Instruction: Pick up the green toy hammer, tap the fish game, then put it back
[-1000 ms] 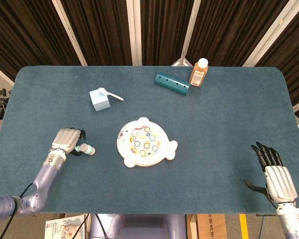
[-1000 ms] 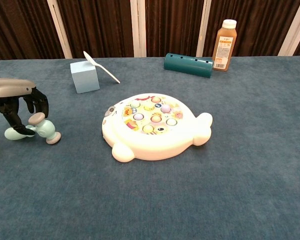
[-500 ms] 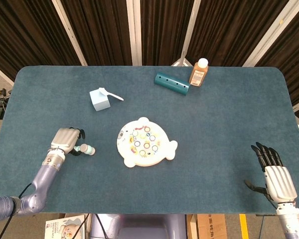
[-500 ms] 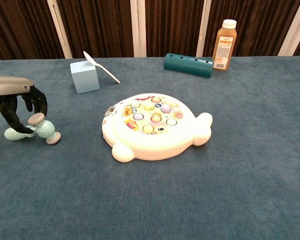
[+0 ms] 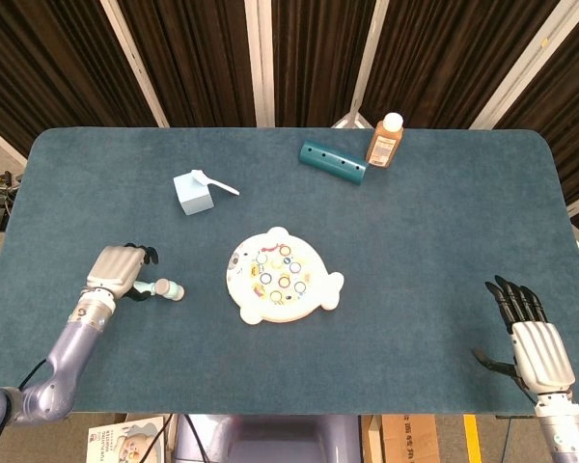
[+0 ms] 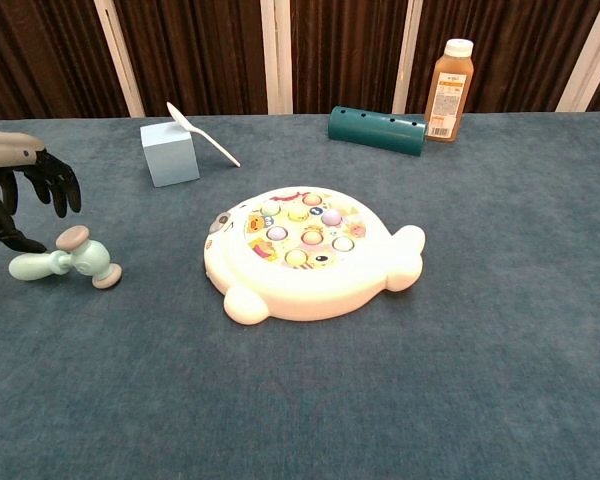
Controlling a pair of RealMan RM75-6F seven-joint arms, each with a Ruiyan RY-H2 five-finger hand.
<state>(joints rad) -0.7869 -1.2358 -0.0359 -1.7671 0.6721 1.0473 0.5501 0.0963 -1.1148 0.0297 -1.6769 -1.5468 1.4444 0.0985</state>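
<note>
The green toy hammer [image 6: 64,261] lies flat on the blue table, left of the fish game; the head view shows the hammer [image 5: 162,289] there too. My left hand [image 6: 18,195] hovers just above and left of its handle, fingers apart, holding nothing; in the head view the left hand [image 5: 118,271] sits beside the handle end. The white fish game [image 6: 305,250] with coloured buttons rests mid-table, seen from above as the fish game [image 5: 281,275]. My right hand [image 5: 532,340] is open, fingers spread, near the table's front right corner.
A light blue box [image 6: 170,152] with a white spoon [image 6: 202,132] on it stands behind the hammer. A teal cylinder [image 6: 376,129] and an orange juice bottle [image 6: 449,90] stand at the back. The table's front edge [image 5: 299,410] runs close to both arms.
My left hand has let go of the hammer handle and lifted away up and to the left, fingers spreading. The hammer stays on the table. The right hand has not moved.
</note>
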